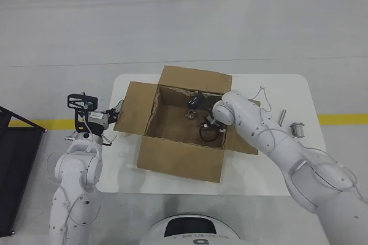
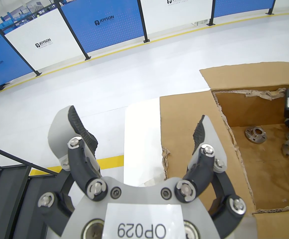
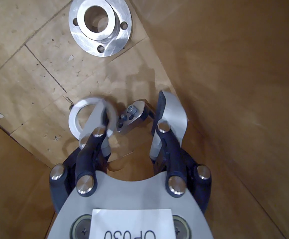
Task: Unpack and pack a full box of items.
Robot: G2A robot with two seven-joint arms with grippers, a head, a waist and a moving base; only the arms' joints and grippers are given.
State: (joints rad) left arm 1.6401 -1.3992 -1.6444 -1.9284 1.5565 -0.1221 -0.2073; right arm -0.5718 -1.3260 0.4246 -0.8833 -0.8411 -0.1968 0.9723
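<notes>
An open cardboard box (image 1: pixel 172 156) stands on the white table (image 1: pixel 282 177). My right gripper (image 3: pixel 133 105) is deep inside it, just above the floor, and is open. Its fingers straddle a small metal clamp piece (image 3: pixel 134 115) joined to a metal ring (image 3: pixel 75 118); one finger lies across the ring. A round metal flange (image 3: pixel 99 23) with several bolt holes rests flat on the box floor beyond them, the flange (image 2: pixel 255 134) also showing from the left. My left gripper (image 2: pixel 137 115) is open and holds nothing, outside the box beside its left flap (image 2: pixel 184 125).
On the table right of the box lie a short metal cylinder (image 1: pixel 297 128) and a thin rod (image 1: pixel 281 115). A black rack (image 1: pixel 6 171) stands off the table's left end. The box walls close in around the right gripper.
</notes>
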